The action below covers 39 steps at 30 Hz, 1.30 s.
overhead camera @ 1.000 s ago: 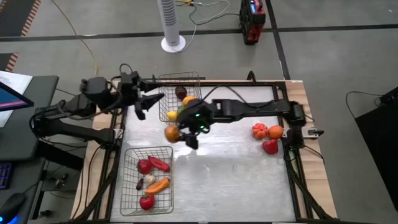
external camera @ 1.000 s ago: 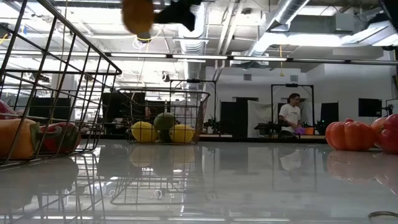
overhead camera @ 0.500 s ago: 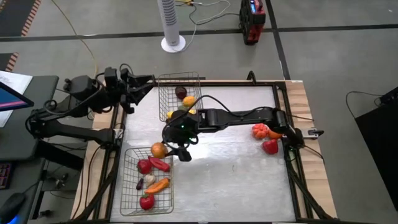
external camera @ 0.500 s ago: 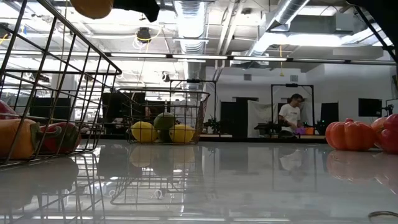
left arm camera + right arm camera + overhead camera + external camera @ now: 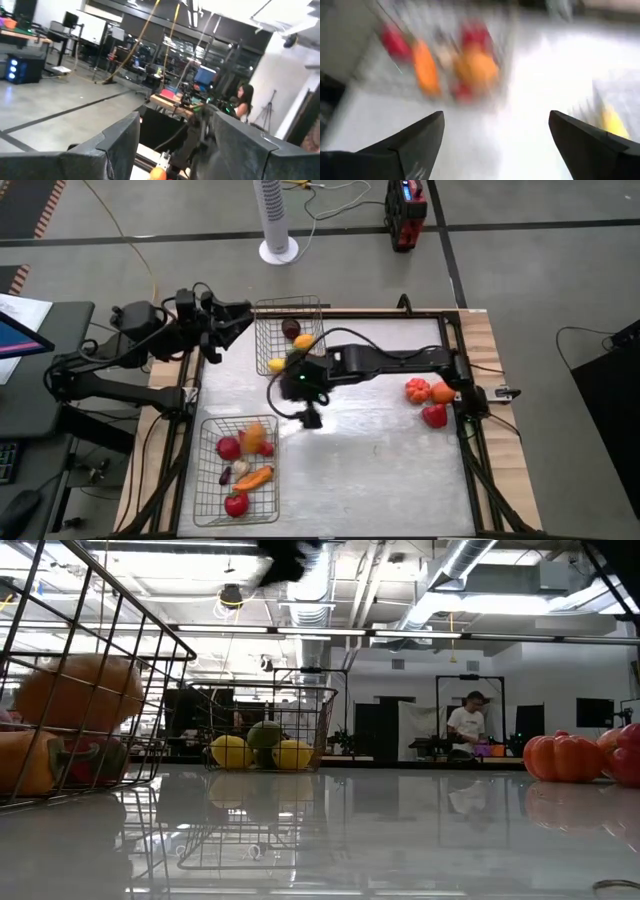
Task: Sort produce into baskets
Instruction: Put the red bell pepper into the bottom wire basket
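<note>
At frame centre, right hand [image 5: 311,418] spread, empty above tabletop [image 5: 380,450]; orange fruit [image 5: 254,436] in lower-left basket [image 5: 205,480]; left hand [image 5: 222,330] spread, upper left.

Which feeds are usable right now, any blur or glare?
Right wrist view: motion-smeared, the silver wire-mesh basket and its red and orange produce only streaks. Low view: sharp, glossy white tabletop mirrors the room. High view: clear, mild sheen mid-table. Left wrist view: soft.

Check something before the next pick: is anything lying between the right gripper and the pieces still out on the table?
Nothing visible. The right gripper, open, is above bare table; the loose produce sits at the table's right edge, with only clear tabletop between them.
</note>
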Each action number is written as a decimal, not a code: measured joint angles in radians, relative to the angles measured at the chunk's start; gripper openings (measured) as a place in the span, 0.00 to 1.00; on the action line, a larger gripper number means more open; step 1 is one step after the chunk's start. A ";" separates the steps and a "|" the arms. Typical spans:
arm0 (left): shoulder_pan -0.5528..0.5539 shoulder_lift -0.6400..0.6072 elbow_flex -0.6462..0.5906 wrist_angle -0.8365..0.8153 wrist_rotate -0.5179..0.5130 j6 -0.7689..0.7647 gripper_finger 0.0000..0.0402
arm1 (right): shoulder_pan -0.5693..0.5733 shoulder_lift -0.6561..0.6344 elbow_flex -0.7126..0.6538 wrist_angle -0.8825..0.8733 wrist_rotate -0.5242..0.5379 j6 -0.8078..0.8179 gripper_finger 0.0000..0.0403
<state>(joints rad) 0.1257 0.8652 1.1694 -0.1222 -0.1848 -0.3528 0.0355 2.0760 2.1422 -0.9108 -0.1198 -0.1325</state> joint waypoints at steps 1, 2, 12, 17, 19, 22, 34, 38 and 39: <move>0.000 0.001 0.000 -0.004 0.013 0.005 0.59 | -0.004 -0.012 0.000 -0.096 0.045 0.001 0.96; 0.000 0.002 0.000 -0.008 0.027 0.014 0.59 | -0.009 -0.024 -0.001 -0.183 0.083 0.007 0.95; 0.000 0.000 0.000 -0.054 0.056 0.124 0.59 | -0.132 -0.217 -0.327 -0.486 0.125 0.192 0.84; 0.000 -0.004 0.000 -0.061 0.125 0.112 0.59 | -0.205 -0.405 -0.637 -0.434 0.128 0.257 0.83; 0.000 -0.003 0.000 -0.077 0.131 0.112 0.59 | -0.233 -0.469 -0.744 -0.433 0.123 0.275 0.84; 0.000 -0.002 0.000 -0.102 0.127 0.111 0.59 | -0.263 -0.545 -0.860 -0.488 0.059 0.325 0.86; 0.000 -0.001 0.000 -0.105 0.018 0.078 0.59 | -0.133 -0.683 -1.121 -0.606 -0.037 0.314 0.98; 0.000 -0.001 0.000 -0.105 -0.012 0.076 0.59 | -0.108 -0.668 -1.192 -0.590 -0.041 0.342 0.98; 0.000 -0.001 0.000 -0.105 -0.013 0.075 0.59 | -0.103 -0.664 -1.212 -0.575 -0.038 0.336 0.98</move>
<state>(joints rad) 0.1253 0.8639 1.1694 -0.2268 -0.1976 -0.2775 -0.0680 1.4119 0.9304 -1.4861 -0.1580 0.2038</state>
